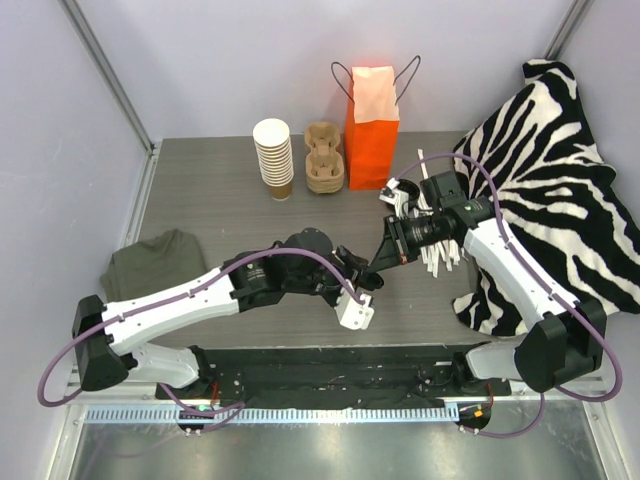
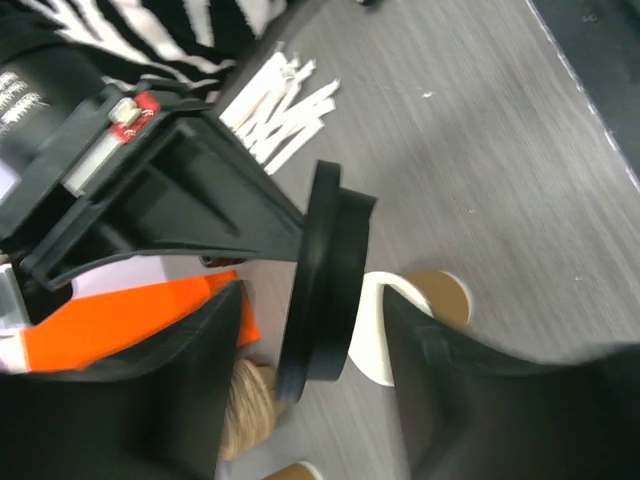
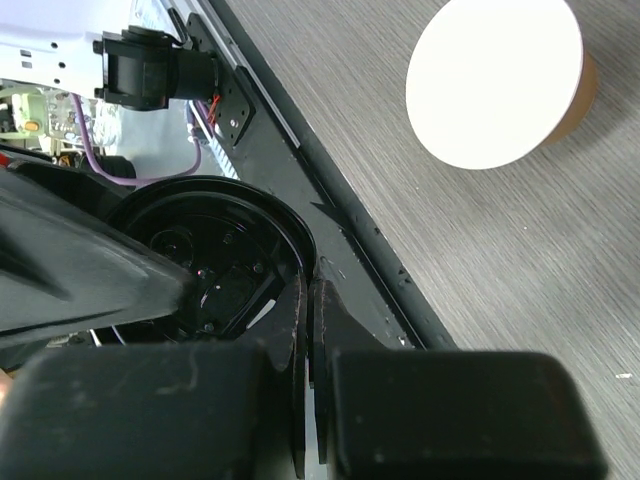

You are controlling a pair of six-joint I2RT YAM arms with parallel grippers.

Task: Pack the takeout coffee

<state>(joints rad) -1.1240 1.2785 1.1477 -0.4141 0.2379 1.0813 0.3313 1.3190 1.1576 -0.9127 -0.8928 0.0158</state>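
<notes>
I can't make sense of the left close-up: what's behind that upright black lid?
Behind the lid, a brown paper cup with a white rim sits on the grey table. The lid hides part of the cup's rim and side.

1. The paper cup (image 3: pixel 497 85) is small, with a brown wall and a white inside. It stands on the grey table (image 3: pixel 520 270) with its mouth uncovered.
2. The lid (image 2: pixel 322 285) is round black plastic and is off the cup. It hangs on edge in the air near the cup, its rim pinched between the right arm's fingers (image 2: pixel 210 215).
</notes>
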